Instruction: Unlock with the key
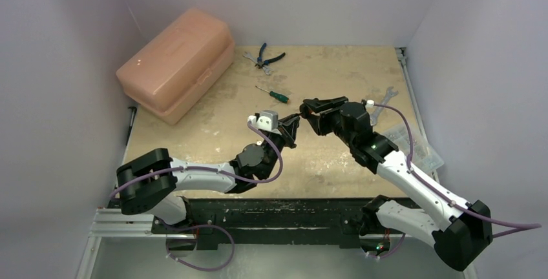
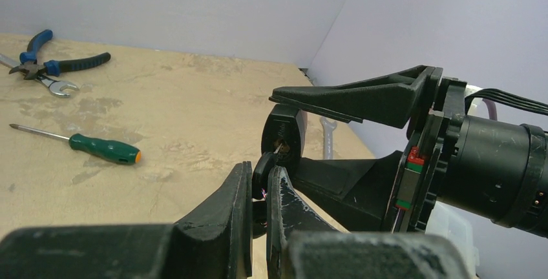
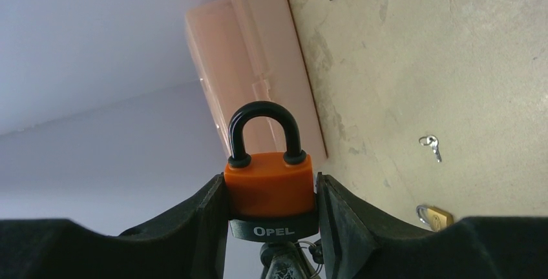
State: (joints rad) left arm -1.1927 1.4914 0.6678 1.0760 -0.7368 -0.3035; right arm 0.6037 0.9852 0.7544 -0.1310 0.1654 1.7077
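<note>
Pinching an orange padlock (image 3: 268,179) by its two flanks, the right gripper (image 3: 271,192) holds it up off the tabletop (image 3: 452,66). The padlock's body is bright orange with a black band around the base, lettered "OPEL" in white. A black-coated shackle (image 3: 263,116) arches out at 12 o'clock in the right wrist view, both legs seated in the body. The fingers press on the lower half of the body, leaving the shackle free.

From the left wrist camera the padlock (image 2: 284,138) shows its black underside, with the keyhole near the middle. The left gripper (image 2: 260,182) is closed tight on the dark head of a key (image 2: 263,163), which sits at 7 o'clock just below that underside. The key's tip reaches the keyhole, but how far it goes in cannot be told.

In the top view the two grippers meet nose to nose near the middle of the tabletop, the left gripper (image 1: 292,127) to the left of the right gripper (image 1: 309,108).

A green-handled screwdriver (image 1: 273,93) lies at 11 o'clock of that meeting point and blue-handled pliers (image 1: 268,55) farther out the same way. A pink box (image 1: 178,62) sits toward 10 o'clock and a wrench (image 1: 381,101) at 2 o'clock. A brass padlock (image 3: 434,216) and a small loose key (image 3: 432,144) also lie on the tabletop.
</note>
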